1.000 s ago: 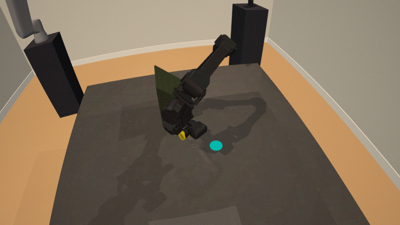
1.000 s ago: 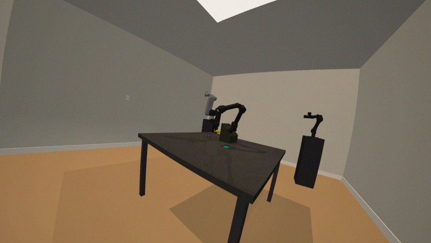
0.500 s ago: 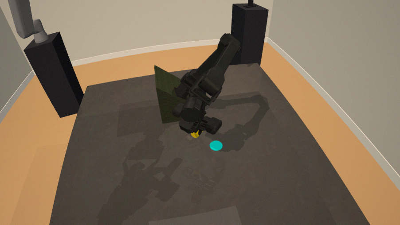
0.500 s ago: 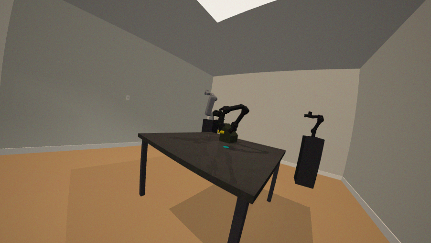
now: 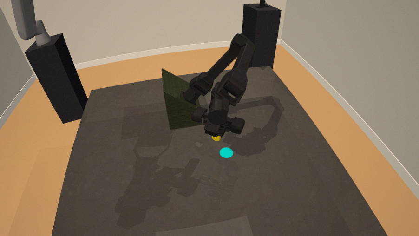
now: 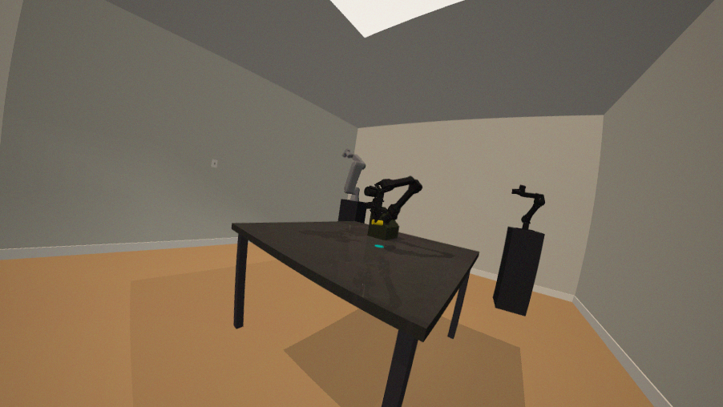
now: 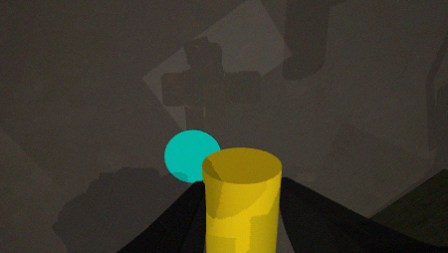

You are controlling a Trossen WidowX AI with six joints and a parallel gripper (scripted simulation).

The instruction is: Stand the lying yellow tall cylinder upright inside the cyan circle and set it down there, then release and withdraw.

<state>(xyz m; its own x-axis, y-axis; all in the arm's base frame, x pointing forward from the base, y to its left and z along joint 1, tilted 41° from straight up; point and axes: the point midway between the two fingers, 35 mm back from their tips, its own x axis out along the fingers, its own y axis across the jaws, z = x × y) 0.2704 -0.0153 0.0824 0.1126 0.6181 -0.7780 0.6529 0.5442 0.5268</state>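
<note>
The yellow tall cylinder (image 5: 216, 138) (image 6: 377, 222) (image 7: 242, 214) is held above the table and lies about level in the exterior view. My gripper (image 6: 377, 221) (image 7: 241, 188) is shut on it, with one dark finger on each side in the wrist view. In the top view the hand hides most of the cylinder. The flat cyan circle (image 5: 226, 152) (image 6: 378, 246) (image 7: 189, 155) lies on the table, in front of the hand and a little to its right in the top view. Nothing stands in it. In the wrist view the cylinder's end overlaps the circle's edge.
A dark green block (image 5: 181, 112) (image 6: 382, 231) (image 7: 423, 219) with a sloping top stands on the dark table (image 5: 293, 181) (image 6: 323, 267), behind and to the left of the hand in the top view. Two dark pedestals (image 5: 55, 79) (image 5: 260, 35) carrying other arms stand beyond the table.
</note>
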